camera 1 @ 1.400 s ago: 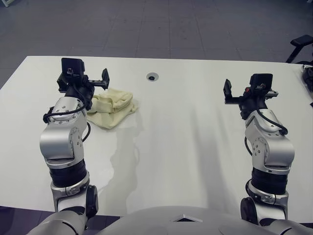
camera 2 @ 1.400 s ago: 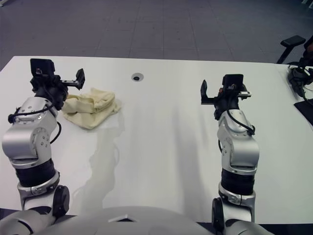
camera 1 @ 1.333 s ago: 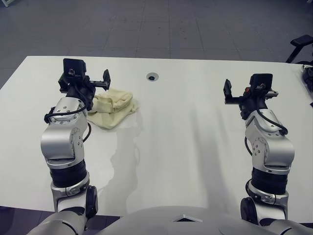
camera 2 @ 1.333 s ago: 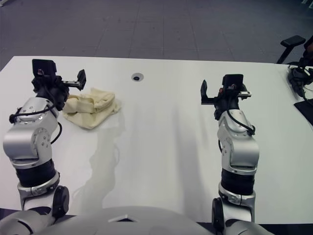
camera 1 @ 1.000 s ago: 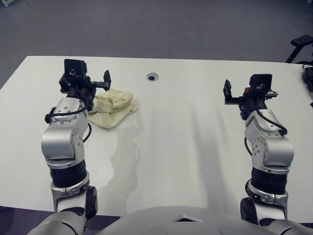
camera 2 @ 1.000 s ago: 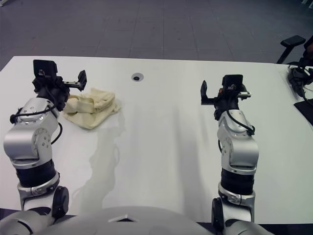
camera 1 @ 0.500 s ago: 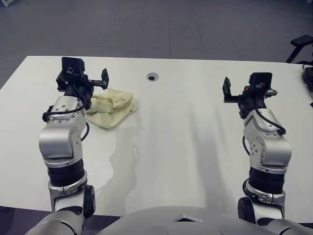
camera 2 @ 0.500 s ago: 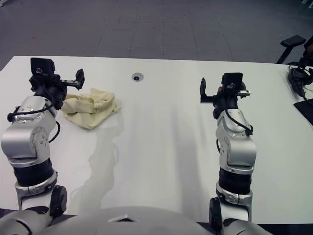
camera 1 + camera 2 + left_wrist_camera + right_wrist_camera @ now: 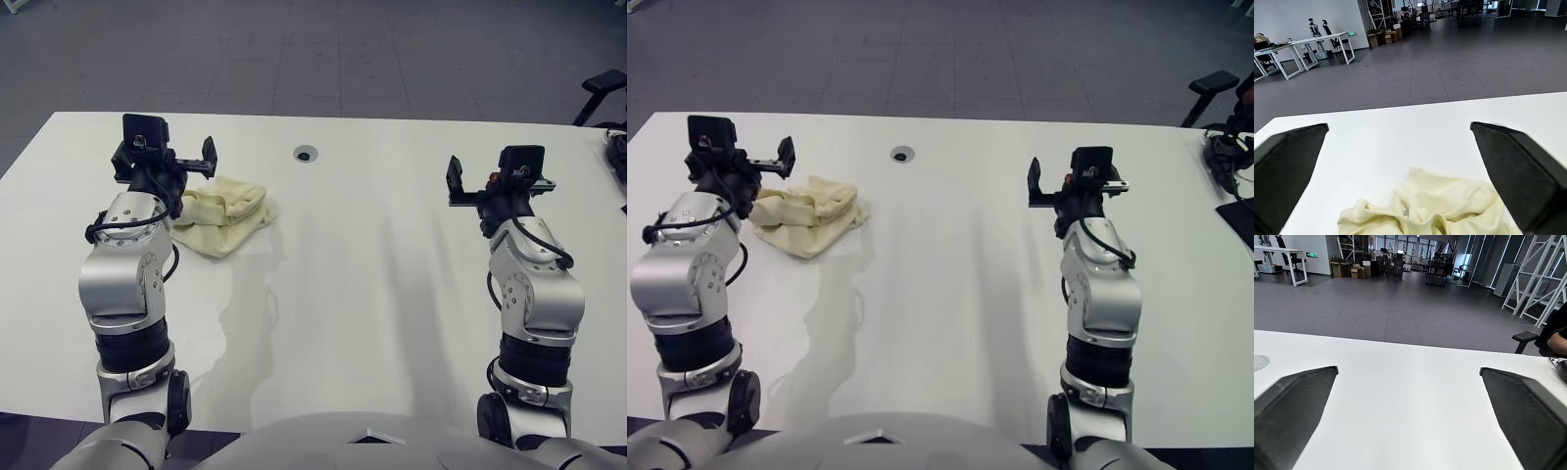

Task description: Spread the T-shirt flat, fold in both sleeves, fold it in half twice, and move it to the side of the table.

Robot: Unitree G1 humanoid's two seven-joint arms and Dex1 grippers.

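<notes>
While left gripper (image 9: 1399, 127) gapes, crumpled T-shirt (image 9: 225, 211) nearby

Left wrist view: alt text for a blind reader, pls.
A crumpled pale-yellow T-shirt lies on a white table, framed by the two dark fingers of the open left gripper. Beyond the table stretches a grey floor.

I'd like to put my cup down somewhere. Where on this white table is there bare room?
The broad middle of the table is bare, from the crumpled T-shirt across to the right gripper. The left side is crowded: the left gripper hangs right by the shirt.
</notes>
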